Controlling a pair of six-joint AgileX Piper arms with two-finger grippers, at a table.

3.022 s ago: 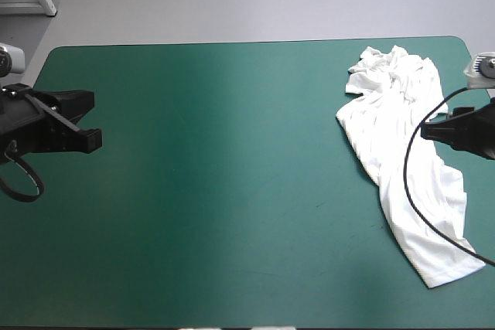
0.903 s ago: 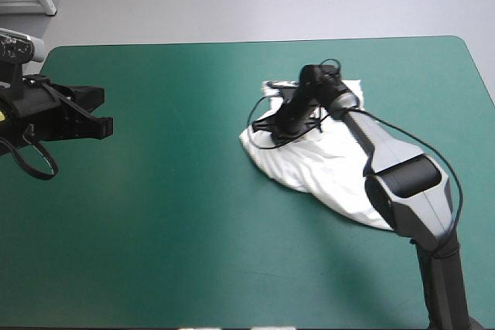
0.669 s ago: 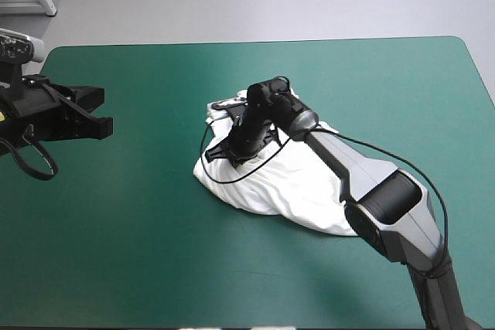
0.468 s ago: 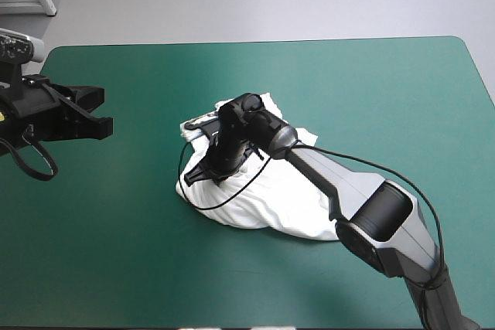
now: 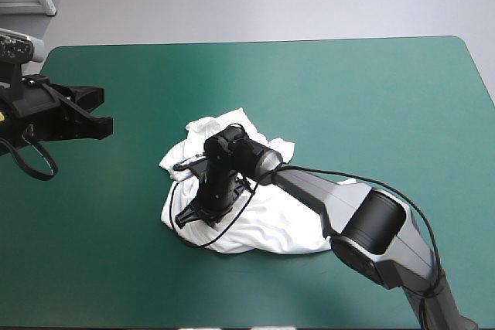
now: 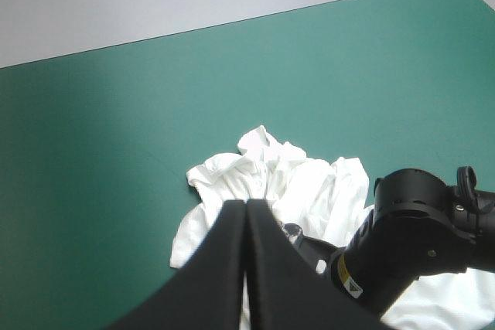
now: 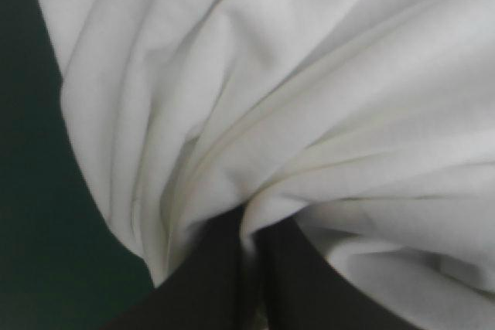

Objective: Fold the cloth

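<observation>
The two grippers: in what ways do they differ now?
The left gripper is shut on nothing; the right gripper is shut on the T-shirt. The left gripper is at the left edge of the table, apart from the T-shirt; the right gripper is at the heap near the middle. Both are black and shut.

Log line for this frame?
T-shirt: crumpled heap | right end effector: shut on T-shirt | left end effector: shut, apart from T-shirt

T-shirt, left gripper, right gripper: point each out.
T-shirt [image 5: 271, 226]: high view, bare cloth toward the heap's near edge.
left gripper [image 6: 246, 206]: left wrist view, the tip where its shut fingers meet.
right gripper [image 7: 250, 229]: right wrist view, between its fingertips, which pinch a fold.
</observation>
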